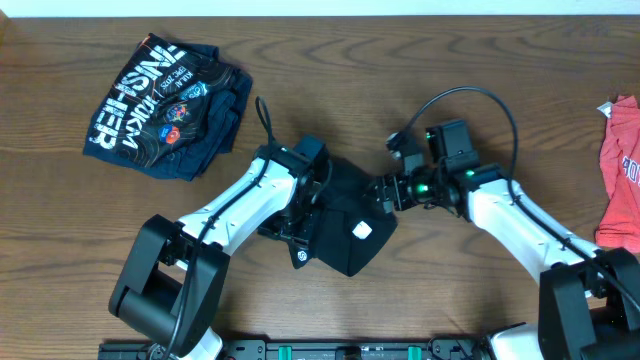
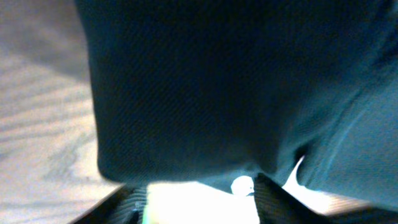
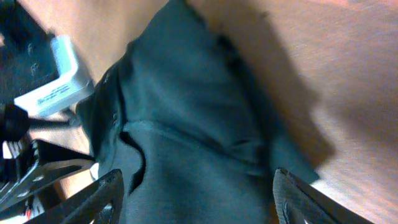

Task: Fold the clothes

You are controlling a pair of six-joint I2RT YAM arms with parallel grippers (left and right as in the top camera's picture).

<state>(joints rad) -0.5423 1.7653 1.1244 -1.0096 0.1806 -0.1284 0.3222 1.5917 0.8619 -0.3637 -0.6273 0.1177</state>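
Three garments on bench: one black T-shirt bunched centre, one navy printed garment far left, one red garment at right edge. My right jaws wide above the black cloth; left jaws against it, about half open

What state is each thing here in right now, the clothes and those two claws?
black T-shirt, gathered into a compact bundle mid-table, between both grippers.
navy printed garment, roughly folded, lying apart at the far left.
red garment, at the right edge, partly out of view; fold unclear.
left gripper, down at the black T-shirt; about half open.
right gripper, open, fingers spread with shirt cloth between them.
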